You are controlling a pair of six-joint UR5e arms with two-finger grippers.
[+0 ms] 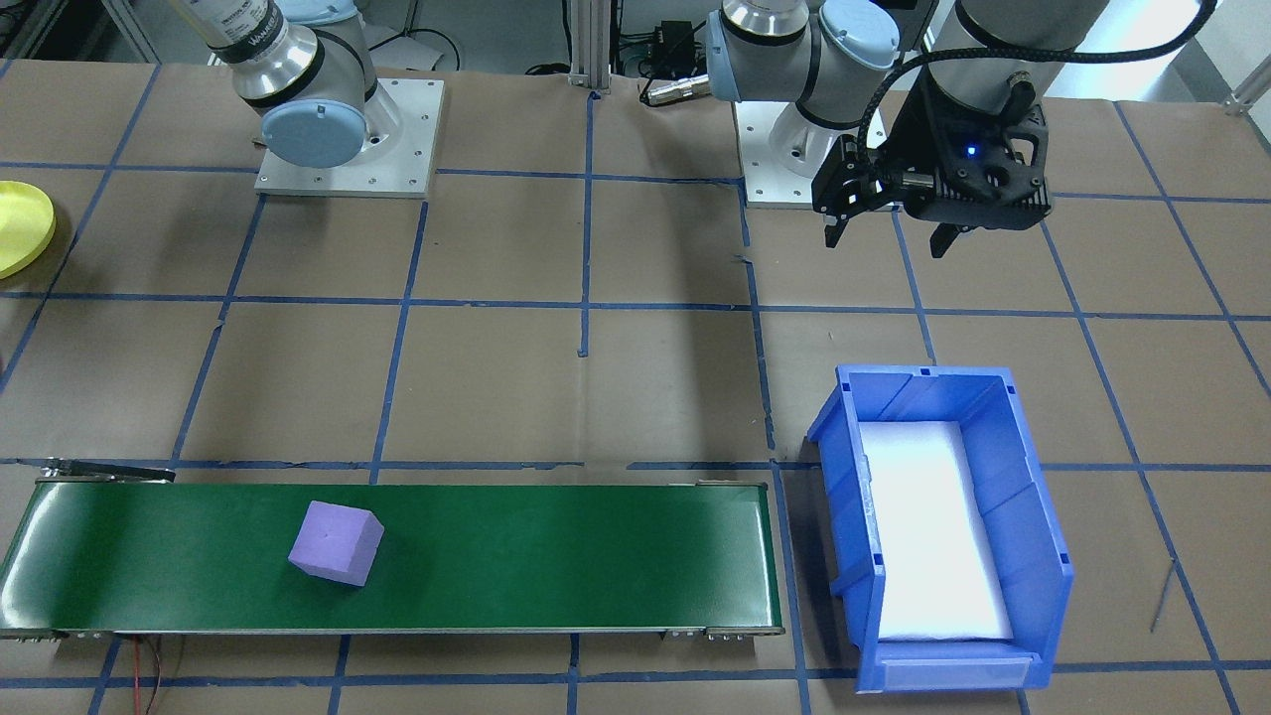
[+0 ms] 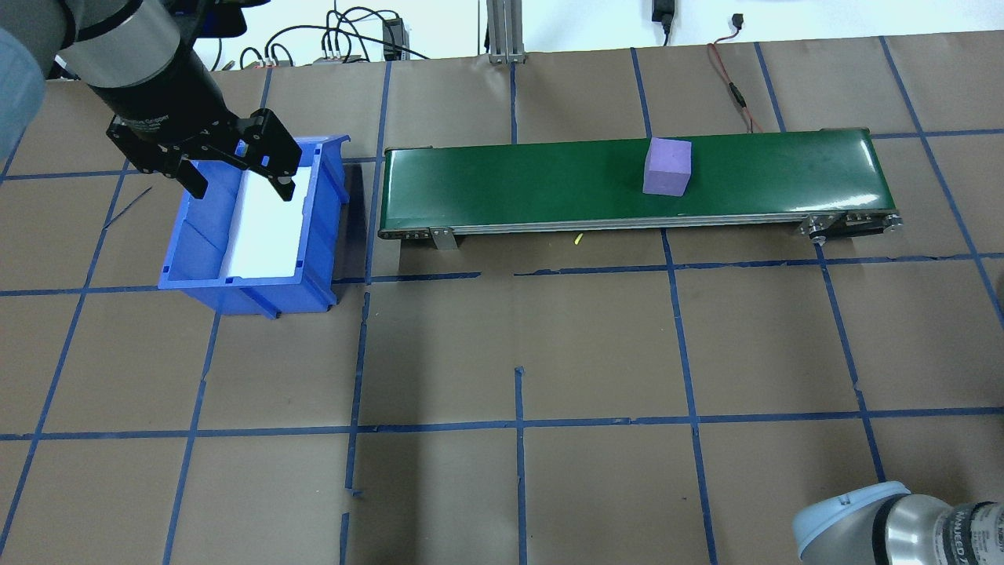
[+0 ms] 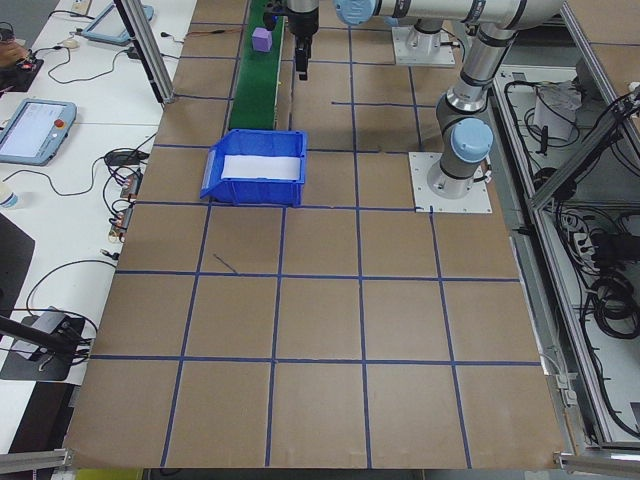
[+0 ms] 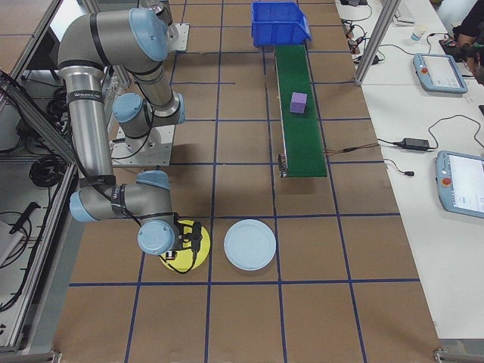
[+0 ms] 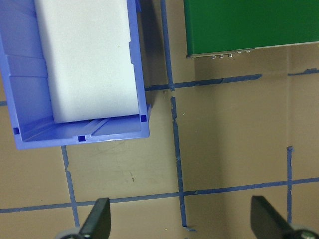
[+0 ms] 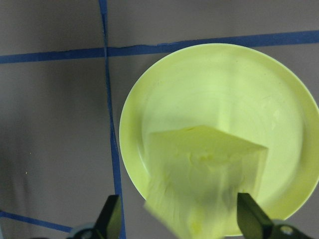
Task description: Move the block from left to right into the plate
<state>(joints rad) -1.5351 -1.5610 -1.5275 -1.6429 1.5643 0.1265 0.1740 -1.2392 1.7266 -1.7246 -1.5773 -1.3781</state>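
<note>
- the right gripper (image 6: 174,219) hangs low over the yellow plate (image 6: 219,134), jaws wide apart, a yellow block (image 6: 204,184) blurry between them.
- the left gripper (image 2: 235,176) hangs above the blue bin (image 2: 251,275), jaws apart, holding nothing.
- a purple block (image 2: 667,166) sits on the green belt (image 2: 549,188).

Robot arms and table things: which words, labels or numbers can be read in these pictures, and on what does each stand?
"WARNING": on the label band of the right arm; the smaller print above it is too blurred to read.
Print on the left arm's wrist: too small to read.
Purple block, yellow plate, blue bin, green belt: no text seen.
</note>
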